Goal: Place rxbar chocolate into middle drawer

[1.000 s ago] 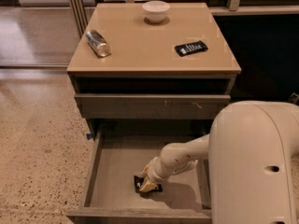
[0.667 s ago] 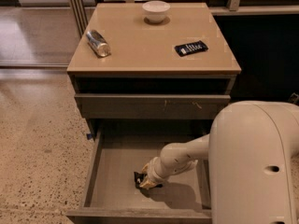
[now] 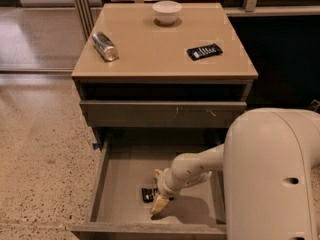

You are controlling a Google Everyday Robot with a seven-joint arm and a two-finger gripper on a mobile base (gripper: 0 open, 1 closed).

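The middle drawer (image 3: pixel 122 176) is pulled out below the cabinet, with a plain grey-brown bottom. The rxbar chocolate (image 3: pixel 147 194), small and black, lies flat on the drawer bottom near the front. My gripper (image 3: pixel 156 192) reaches into the drawer from the right, right next to the bar. Its pale fingers (image 3: pixel 159 204) are spread apart, one behind the bar and one in front of it. My white arm covers the drawer's right part.
On the cabinet top (image 3: pixel 150 49) are a white bowl (image 3: pixel 167 11) at the back, a silver can (image 3: pixel 105 46) lying at the left and a dark blue bar (image 3: pixel 205 51) at the right. A closed drawer front (image 3: pixel 150 114) with pale scratches sits above. Speckled floor at the left.
The fingers, closed together around the bar before, have spread apart. The bar now rests on the drawer bottom. The arm has barely moved.
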